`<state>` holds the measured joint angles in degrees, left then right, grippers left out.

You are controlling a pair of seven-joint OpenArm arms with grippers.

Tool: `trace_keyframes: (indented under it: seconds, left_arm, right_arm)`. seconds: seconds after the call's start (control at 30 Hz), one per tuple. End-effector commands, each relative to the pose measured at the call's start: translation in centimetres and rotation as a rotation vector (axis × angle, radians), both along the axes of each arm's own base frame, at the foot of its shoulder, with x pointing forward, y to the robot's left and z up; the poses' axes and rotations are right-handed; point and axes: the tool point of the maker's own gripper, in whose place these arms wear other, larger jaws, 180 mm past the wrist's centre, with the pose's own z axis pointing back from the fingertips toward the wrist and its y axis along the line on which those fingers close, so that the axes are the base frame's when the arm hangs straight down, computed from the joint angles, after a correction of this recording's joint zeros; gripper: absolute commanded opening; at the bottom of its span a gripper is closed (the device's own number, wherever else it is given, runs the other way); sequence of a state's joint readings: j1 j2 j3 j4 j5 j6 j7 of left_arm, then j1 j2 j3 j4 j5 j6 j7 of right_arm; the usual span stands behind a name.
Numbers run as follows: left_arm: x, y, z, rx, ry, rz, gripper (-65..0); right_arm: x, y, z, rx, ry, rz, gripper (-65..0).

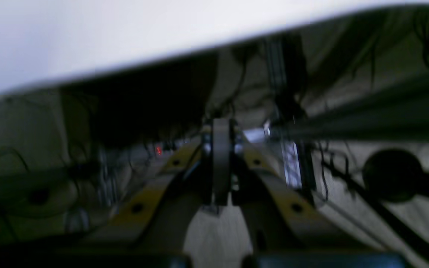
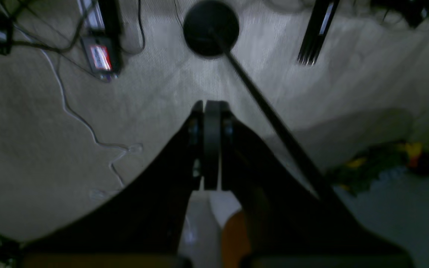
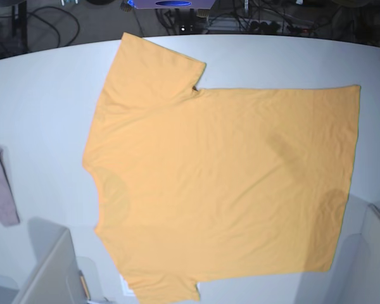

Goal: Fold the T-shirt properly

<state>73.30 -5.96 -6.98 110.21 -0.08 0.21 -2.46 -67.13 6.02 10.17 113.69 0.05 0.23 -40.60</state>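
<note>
- White table [image 3: 44,95] is seen from above in the base view, wide and pale, with cables and equipment on the floor beyond its far edge; it carries everything the task needs.
- Spread flat across most of that table lies the T-shirt [image 3: 221,183], orange-yellow, sleeves out toward the near and far edges, hem to one side; it appears to have been laid open so that folds can be started from its edges. No fold is seen yet, so the task is judged to be at its beginning.
- Neither set of jaws is touching the shirt: both wrist views look out past the table at the carpeted floor, so the cloth lies well apart from them, behind or below.
- A small pinkish-mauve cloth [image 3: 0,190] rests at the table's edge, apart from the shirt, seemingly set aside.
- Left jaws [image 1: 221,163] are pressed together with nothing between them, the table's edge being seen above them.
- Right jaws [image 2: 211,145] are likewise pressed together and empty, a sliver of orange showing beneath them.
</note>
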Motion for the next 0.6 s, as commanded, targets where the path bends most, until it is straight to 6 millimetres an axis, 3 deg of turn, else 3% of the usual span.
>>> trace_keyframes:
  seconds: [0.0, 0.1, 0.4, 0.5, 0.57]
  left_arm:
    - [-1.3, 0.2, -0.3, 0.008, 0.033, 0.007, -65.0]
    - [-2.3, 1.1, -3.4, 0.021, 0.080, 0.025, -65.0]
    - [-7.4, 3.6, -12.9, 0.060, 0.300, 0.089, -65.0]
    - [-8.0, 3.8, -13.6, 0.061, 0.319, 0.098, -65.0]
    - [-7.1, 3.6, -12.9, 0.059, 0.292, 0.092, -65.0]
  right_arm:
    - [0.4, -0.2, -0.4, -0.007, -0.014, 0.003, -65.0]
    - [-0.1, -0.6, -3.2, -0.006, 0.028, -0.026, -65.0]
    - [-4.2, -1.6, -12.2, -0.001, 0.193, -0.107, -65.0]
    - [-4.8, -1.7, -13.0, 0.001, 0.206, -0.113, -65.0]
    - [-3.7, -2.0, -12.5, -0.005, 0.173, -0.111, -65.0]
